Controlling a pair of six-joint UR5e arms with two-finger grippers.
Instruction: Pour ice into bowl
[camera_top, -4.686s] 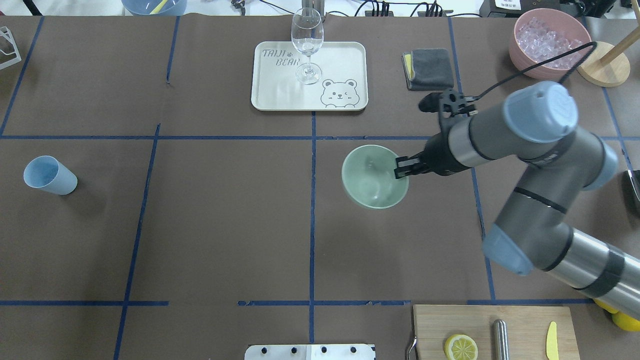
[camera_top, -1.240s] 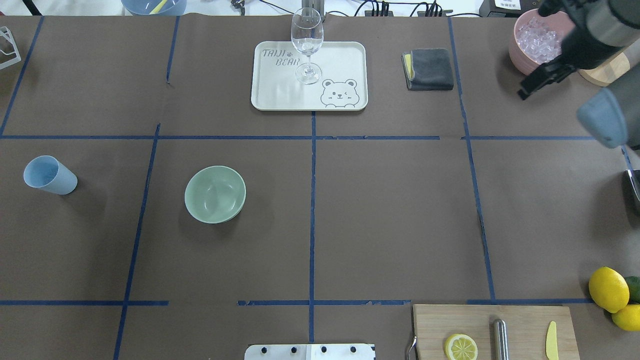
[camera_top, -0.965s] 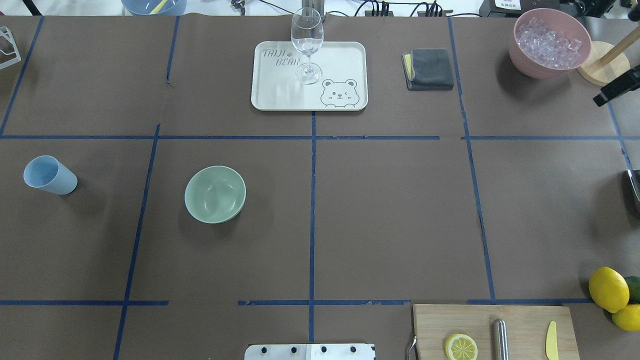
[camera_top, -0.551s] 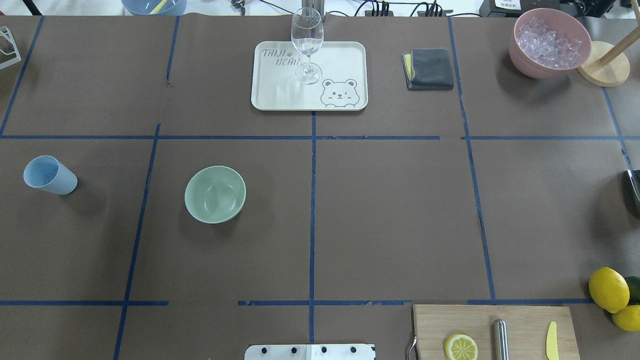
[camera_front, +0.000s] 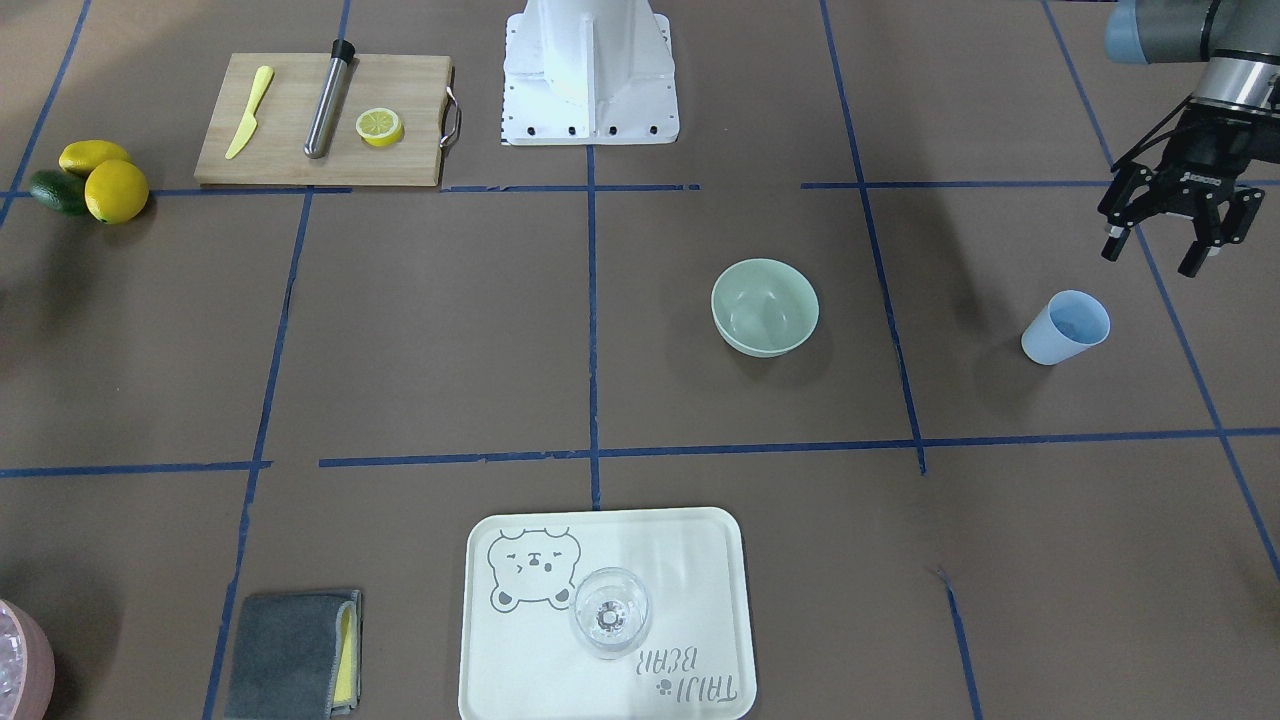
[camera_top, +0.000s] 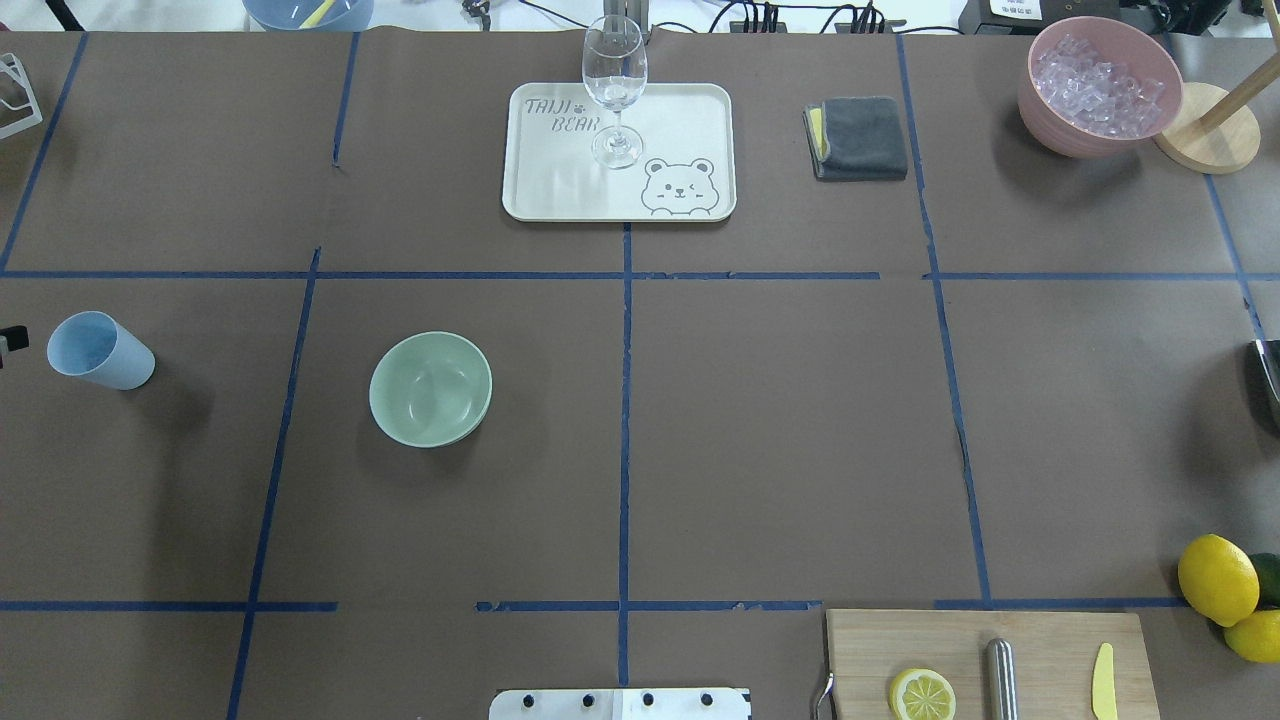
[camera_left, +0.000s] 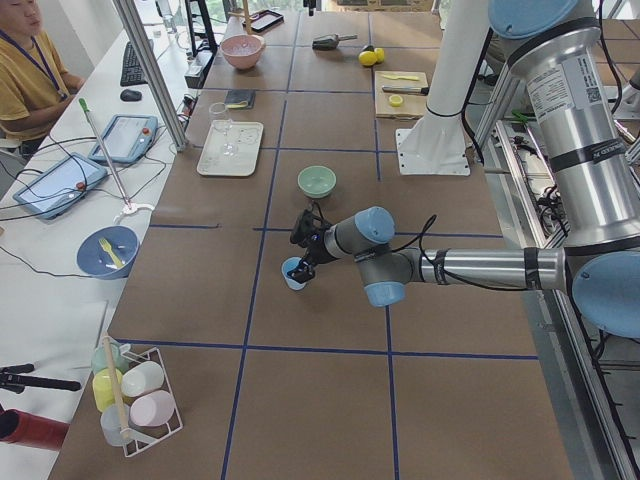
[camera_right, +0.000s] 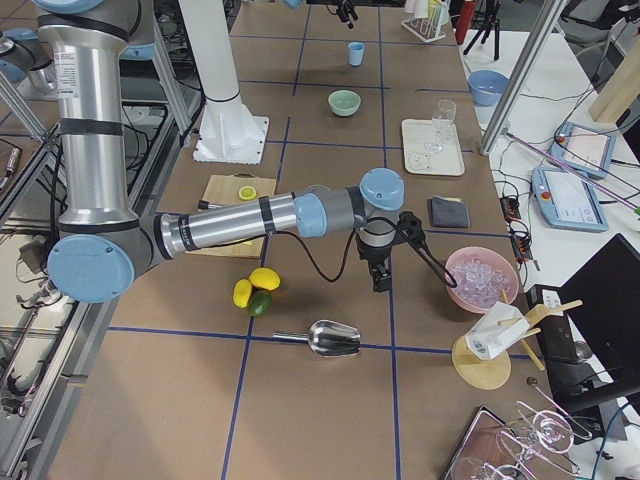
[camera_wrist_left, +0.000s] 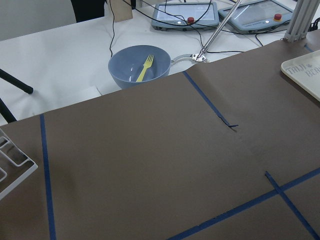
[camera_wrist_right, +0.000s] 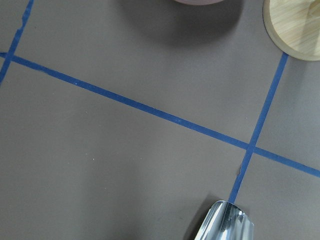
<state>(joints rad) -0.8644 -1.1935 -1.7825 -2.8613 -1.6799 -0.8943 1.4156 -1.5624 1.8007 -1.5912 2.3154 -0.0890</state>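
Took in the brown counter (camera_top: 780, 430), taped into blue squares. Found the right arm (camera_right: 250, 215) stretched low over the counter's right end, with the right gripper (camera_right: 381, 287) pointed down between the lemons (camera_right: 255, 285) and the pink container (camera_top: 1045, 120); its jaws were parted. Found the left arm (camera_left: 470, 268) reaching out toward the left edge, with the left gripper (camera_front: 1150, 262) released, fingers spread on nothing, close by the light blue cup (camera_top: 100, 350). Noted the cutting board (camera_top: 1040, 650) at the near edge toward the right end, and the tray (camera_top: 680, 110) midway along the far edge. Placed the pink container in the far right corner. Saw the bowl (camera_top: 430, 388) upright near the counter's middle, somewhat toward the left end, well apart from that container. Saw the ice (camera_top: 1098, 85) heaped inside the pink container.
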